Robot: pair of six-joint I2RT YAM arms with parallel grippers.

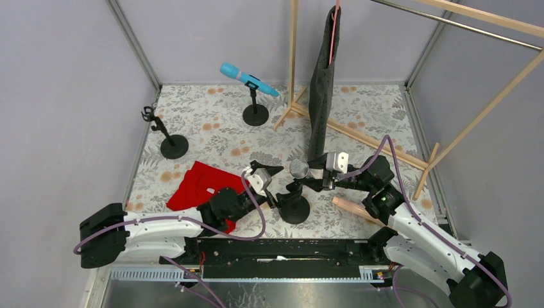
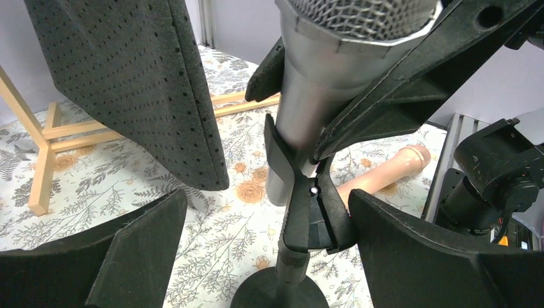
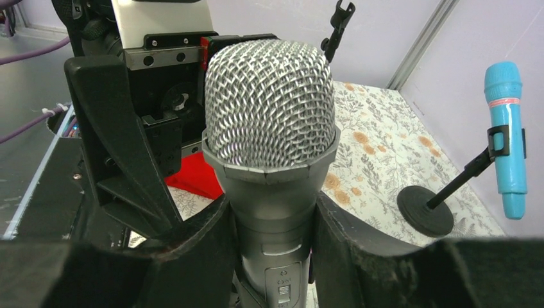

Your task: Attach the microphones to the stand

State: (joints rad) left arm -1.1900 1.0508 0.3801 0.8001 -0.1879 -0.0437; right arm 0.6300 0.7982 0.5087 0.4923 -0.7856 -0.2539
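the silver microphone point(image 3: 269, 160) sits upright, its tail at the near stand's clip point(image 2: 308, 212). it looks rigid, smooth and top-heavy, so it is best gripped mid-barrel, where the right pincer point(image 3: 276, 256) clenches it. the left pincer point(image 2: 269, 205) is released, straddling the clip.

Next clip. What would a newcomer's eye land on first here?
The silver microphone, pinched in the right fingers at the clip of the front stand, fills both wrist views. Behind it, the cyan microphone sits clipped on a back stand, and a peach microphone lies on the table, front right.
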